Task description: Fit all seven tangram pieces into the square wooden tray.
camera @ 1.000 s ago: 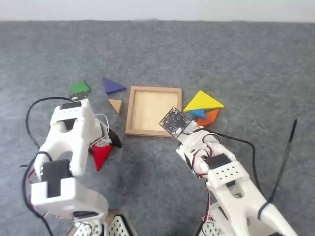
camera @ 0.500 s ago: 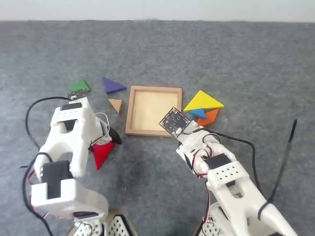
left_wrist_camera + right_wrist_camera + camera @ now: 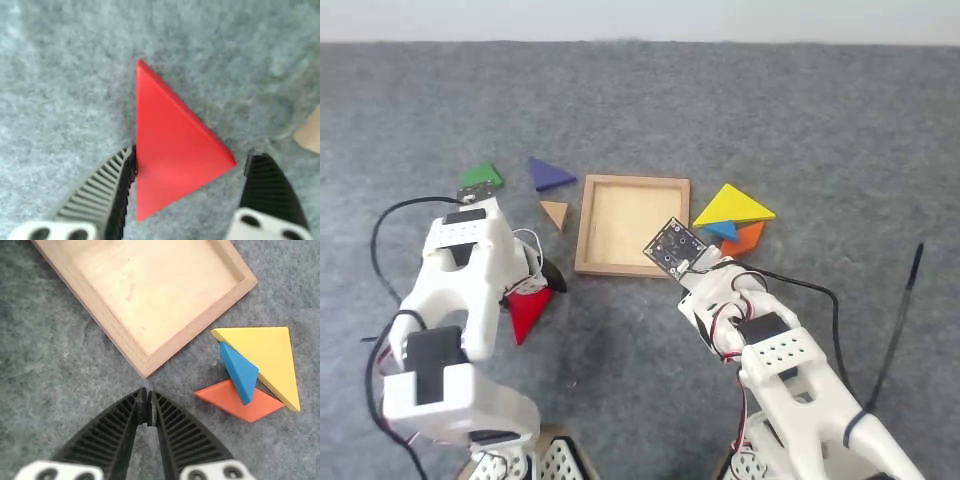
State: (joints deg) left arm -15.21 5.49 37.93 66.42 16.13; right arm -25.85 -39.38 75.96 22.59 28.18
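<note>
At bench centre: square wooden tray (image 3: 633, 181) (image 3: 112, 330) lies flat on the grey bench (image 3: 820, 120); every piece seen lies outside it.
Left gripper: left gripper (image 3: 192, 160) (image 3: 535, 285) sits low over the bench, on the tray's left and nearer the arm bases, pointing down at the red triangle (image 3: 170, 150) (image 3: 527, 312).
Left fingers: spread wide, one on each side of the red triangle. Ribbed finger touches one straight edge. The other finger is just beside the far corner; cannot tell if it touches. Not clamped.
Red triangle: flat on the bench between the left fingers, well apart from the tray.
Right gripper: right gripper (image 3: 148, 395) is over the bench just off the tray's near right corner.
Right fingers: pressed together tip to tip, gripping nothing.
Right cluster: yellow triangle (image 3: 732, 206) (image 3: 267, 355), blue piece (image 3: 722, 230) (image 3: 239, 372) and orange piece (image 3: 748, 240) (image 3: 235, 402) sit bunched just beside the tray's right edge. The blue piece lies on top, overlapping the yellow and the orange.
Left pieces: small wood-coloured triangle (image 3: 555, 213) (image 3: 309, 132) is just beside the tray's left edge. Purple triangle (image 3: 549, 175) is near the far left corner. Green piece (image 3: 482, 178) is further left, just past the left arm.
</note>
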